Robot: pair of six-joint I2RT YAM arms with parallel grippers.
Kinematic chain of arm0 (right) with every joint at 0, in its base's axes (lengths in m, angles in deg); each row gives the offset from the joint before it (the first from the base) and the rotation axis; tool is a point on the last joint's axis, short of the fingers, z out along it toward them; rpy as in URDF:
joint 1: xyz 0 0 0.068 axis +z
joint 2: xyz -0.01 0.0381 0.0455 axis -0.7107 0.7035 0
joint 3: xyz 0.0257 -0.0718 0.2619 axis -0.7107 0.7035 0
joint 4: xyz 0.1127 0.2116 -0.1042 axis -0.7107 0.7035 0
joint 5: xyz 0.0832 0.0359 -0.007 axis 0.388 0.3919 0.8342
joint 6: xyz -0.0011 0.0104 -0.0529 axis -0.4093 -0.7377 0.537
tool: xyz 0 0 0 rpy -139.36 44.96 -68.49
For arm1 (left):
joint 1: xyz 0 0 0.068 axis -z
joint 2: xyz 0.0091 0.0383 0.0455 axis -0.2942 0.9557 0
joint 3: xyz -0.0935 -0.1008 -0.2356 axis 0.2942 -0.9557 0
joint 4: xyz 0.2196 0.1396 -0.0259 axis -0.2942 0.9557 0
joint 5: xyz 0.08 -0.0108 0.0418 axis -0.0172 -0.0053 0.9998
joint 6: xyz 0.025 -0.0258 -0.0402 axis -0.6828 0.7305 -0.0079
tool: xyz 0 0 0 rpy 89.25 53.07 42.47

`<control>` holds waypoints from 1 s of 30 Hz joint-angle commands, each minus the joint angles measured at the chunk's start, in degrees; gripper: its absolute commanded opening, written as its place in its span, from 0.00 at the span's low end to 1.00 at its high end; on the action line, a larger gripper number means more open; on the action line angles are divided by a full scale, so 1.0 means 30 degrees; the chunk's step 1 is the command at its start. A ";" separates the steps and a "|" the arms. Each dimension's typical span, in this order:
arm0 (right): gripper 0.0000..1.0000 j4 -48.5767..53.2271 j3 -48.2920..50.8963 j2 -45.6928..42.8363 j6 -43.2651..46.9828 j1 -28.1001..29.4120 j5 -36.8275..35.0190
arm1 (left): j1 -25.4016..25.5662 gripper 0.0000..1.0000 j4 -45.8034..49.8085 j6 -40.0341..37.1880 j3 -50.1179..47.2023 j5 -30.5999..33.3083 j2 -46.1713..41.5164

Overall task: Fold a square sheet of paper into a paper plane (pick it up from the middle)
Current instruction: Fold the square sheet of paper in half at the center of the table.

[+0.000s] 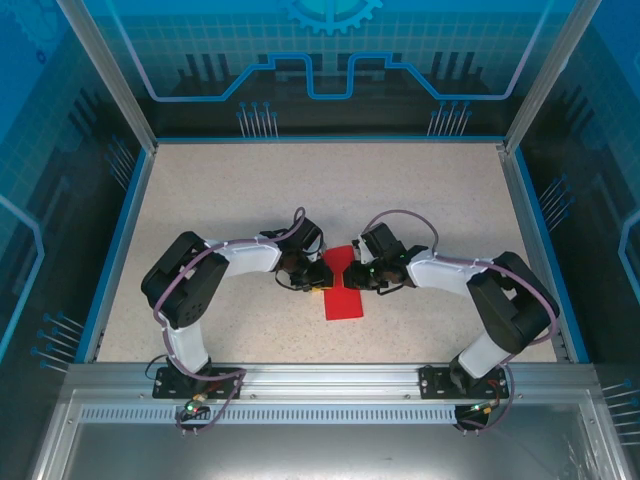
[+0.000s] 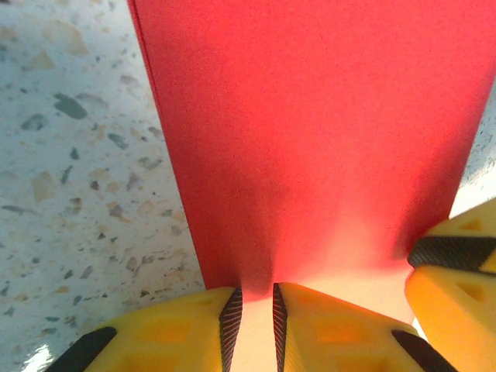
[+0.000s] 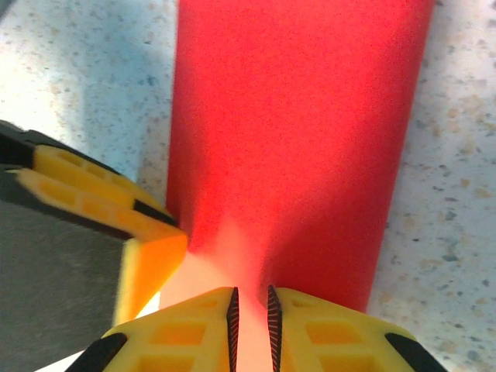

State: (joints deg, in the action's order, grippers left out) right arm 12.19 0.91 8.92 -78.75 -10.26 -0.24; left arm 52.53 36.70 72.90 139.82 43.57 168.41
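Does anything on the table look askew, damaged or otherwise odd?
Nothing looks damaged. The thin bright red paper sheet is partly hidden: the left end effector and the right end effector cover it from both sides, so its middle looks narrowed from above.

Top view: the sheet of paper [image 1: 343,300] lies on the table [image 1: 220,200], just toward 6 o'clock from the table's centre, its ends running toward 12 and 6 o'clock. The left gripper [image 1: 318,275] meets its middle from 9 o'clock and the right gripper [image 1: 364,274] from 3 o'clock, the two facing each other. Wrist views: the sheet shows between each gripper's jaws. The left arm base [image 1: 190,378] stands at 7 o'clock, the right arm base [image 1: 460,380] at 5 o'clock.
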 commanded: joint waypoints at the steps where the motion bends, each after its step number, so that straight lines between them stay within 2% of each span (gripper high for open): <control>1: 0.21 0.0584 -0.0103 0.0482 0.0553 -0.0366 -0.0536 | 0.0149 0.24 0.1269 -0.0612 -0.0495 0.1985 0.1551; 14: 0.20 0.1059 0.0274 0.1348 0.1203 -0.0627 -0.1304 | 0.0159 0.24 0.1548 -0.0745 -0.0241 0.2103 0.1947; 22: 0.20 0.0204 -0.0185 -0.0226 0.0769 -0.0632 0.0204 | 0.0147 0.24 0.1663 -0.0784 -0.0021 0.2077 0.2050; 30: 0.19 -0.0327 -0.1223 0.1359 0.0771 -0.0792 0.0400 | 0.0163 0.24 0.1781 -0.0817 0.0090 0.2036 0.1964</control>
State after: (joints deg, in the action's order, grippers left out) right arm 11.86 -1.25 10.95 -76.41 -11.62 -0.24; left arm 52.53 38.44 71.85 141.70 43.48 169.66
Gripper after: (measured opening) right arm 0.195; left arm 0.239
